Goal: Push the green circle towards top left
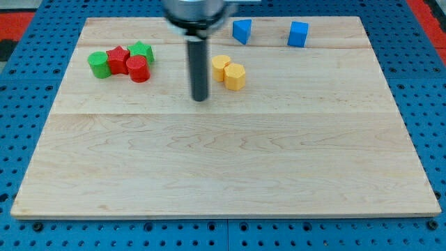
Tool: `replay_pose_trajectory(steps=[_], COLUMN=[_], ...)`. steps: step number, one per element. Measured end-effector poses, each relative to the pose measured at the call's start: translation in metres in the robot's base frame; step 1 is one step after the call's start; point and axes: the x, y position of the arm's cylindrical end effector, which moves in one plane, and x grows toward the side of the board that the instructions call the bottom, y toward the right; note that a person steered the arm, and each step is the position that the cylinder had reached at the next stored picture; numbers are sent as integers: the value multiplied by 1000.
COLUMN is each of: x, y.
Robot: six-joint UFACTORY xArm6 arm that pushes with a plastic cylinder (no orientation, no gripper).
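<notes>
Green circle (99,64) sits near the surface's (223,174) top-left corner, well left of my tip (201,98); no jaws here, just a bare rod touching nothing.

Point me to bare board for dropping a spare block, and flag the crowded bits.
Free: the whole lower half of the board, below my tip, and the right side under the blue blocks. Crowded: top left, where green circle, red star, red cylinder and green star bunch; the yellow pair sits beside my tip.
</notes>
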Motion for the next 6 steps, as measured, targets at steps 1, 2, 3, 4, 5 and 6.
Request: replay_pose_trajectory(steps=[1, 2, 3, 4, 5, 6], x=[-3, -16, -50, -74, -92, -101], y=[-84, -143, -155, -166, -181, -193])
